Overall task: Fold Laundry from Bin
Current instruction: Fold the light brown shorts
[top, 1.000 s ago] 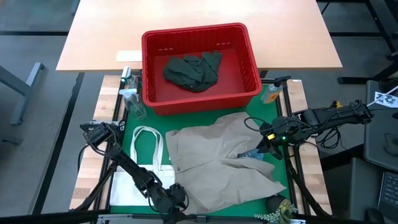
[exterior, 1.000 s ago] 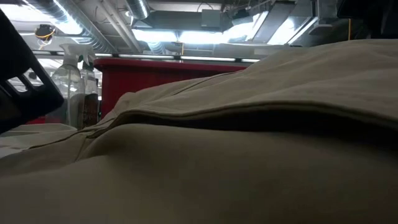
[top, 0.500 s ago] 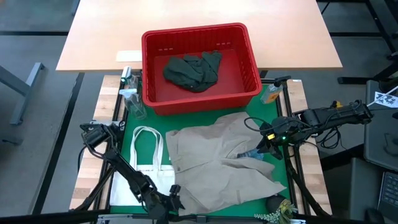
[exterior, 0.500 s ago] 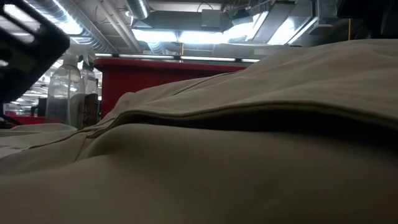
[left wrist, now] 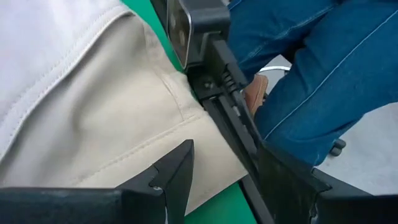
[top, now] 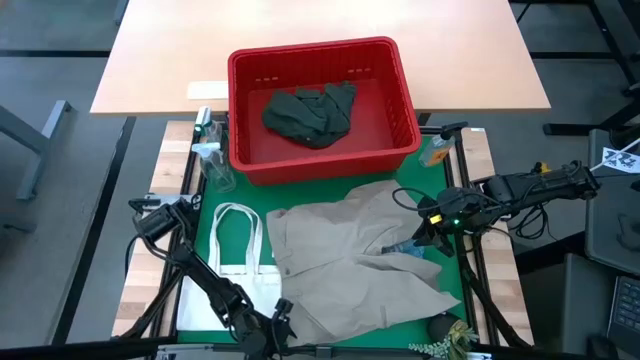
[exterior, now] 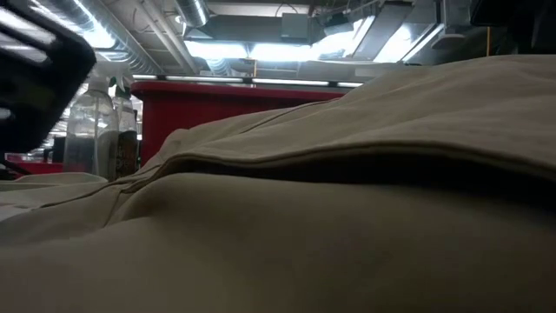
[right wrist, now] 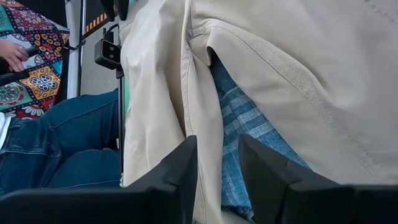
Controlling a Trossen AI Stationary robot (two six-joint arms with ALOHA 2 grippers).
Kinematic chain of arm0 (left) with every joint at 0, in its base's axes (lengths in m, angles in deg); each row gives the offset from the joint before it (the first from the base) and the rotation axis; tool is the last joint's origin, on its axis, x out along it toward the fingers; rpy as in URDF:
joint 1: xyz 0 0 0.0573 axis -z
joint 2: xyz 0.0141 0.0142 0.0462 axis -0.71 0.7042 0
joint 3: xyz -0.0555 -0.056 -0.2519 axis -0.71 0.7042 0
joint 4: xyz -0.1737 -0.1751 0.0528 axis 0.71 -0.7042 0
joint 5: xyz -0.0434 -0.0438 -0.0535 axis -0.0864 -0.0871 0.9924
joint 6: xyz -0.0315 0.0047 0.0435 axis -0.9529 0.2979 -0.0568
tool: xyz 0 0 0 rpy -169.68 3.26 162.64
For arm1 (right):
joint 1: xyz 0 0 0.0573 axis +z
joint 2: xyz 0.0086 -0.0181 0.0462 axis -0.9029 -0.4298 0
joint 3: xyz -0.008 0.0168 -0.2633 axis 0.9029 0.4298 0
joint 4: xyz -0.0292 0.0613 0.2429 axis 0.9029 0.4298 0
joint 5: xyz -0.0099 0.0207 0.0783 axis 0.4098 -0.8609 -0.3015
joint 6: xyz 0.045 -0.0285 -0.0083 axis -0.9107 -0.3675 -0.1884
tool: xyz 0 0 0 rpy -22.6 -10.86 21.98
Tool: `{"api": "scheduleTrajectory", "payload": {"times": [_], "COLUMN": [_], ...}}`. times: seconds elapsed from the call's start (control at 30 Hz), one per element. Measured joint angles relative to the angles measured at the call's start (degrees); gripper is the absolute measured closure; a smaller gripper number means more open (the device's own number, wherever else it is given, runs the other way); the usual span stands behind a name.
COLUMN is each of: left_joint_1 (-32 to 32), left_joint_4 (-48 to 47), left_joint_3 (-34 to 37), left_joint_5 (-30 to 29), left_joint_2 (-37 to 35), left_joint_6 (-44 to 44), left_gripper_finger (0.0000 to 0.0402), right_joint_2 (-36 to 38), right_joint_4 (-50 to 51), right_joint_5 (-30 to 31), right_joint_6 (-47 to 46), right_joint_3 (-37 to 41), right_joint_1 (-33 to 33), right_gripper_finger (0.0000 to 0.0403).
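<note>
A beige garment lies spread on the green mat and fills the low view. Blue-checked cloth shows from under its right edge. A dark green garment lies in the red bin at the far side. My left gripper stands open at the beige garment's near left corner, one finger on either side of the edge; whether it touches the cloth I cannot tell. My right gripper is at the garment's right edge, part open above the cloth. My right gripper is over a beige fold and the blue-checked cloth beside it, its two fingers apart. It comes slanting down from the table's right side. The rest of the garment lies on the mat.
A flat white tote bag lies left of the beige garment. Clear bottles stand left of the bin. A person in blue jeans sits past the near edge, one shoe showing beside the frame rail.
My left gripper has shifted a little toward the table's near left corner and rolled about its own axis, staying open. The garments have not moved.
</note>
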Motion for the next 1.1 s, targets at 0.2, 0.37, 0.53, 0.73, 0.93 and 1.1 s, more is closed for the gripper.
{"api": "scheduleTrajectory", "payload": {"times": [0.2,0.37,0.53,0.73,0.93,1.1], "left_joint_1": [0.12,0.28,-0.31,-1.23,-1.25,-1.29], "left_joint_4": [-0.36,-0.79,0.21,0.39,0.55,2.00], "left_joint_3": [0.00,0.00,-0.18,-0.24,-0.15,-0.04], "left_joint_5": [0.06,1.10,1.17,1.51,1.03,1.04], "left_joint_2": [0.11,0.68,2.55,3.17,3.24,3.39], "left_joint_6": [3.62,7.41,7.66,7.64,5.61,-1.07], "left_gripper_finger": [0.0230,0.0230,0.0230,0.0235,0.0282,0.0349], "right_joint_2": [0.00,-0.01,-0.01,0.00,0.00,0.00], "right_joint_4": [0.02,0.00,0.02,0.00,0.01,0.00], "right_joint_5": [0.00,-0.01,0.00,-0.01,-0.02,-0.02], "right_joint_6": [-0.02,-0.02,-0.02,-0.02,-0.02,-0.02], "right_joint_3": [0.00,0.00,0.00,0.00,0.00,0.00], "right_joint_1": [-0.02,0.00,-0.01,-0.02,-0.01,0.00], "right_gripper_finger": [0.0285,0.0285,0.0285,0.0285,0.0285,0.0285]}}
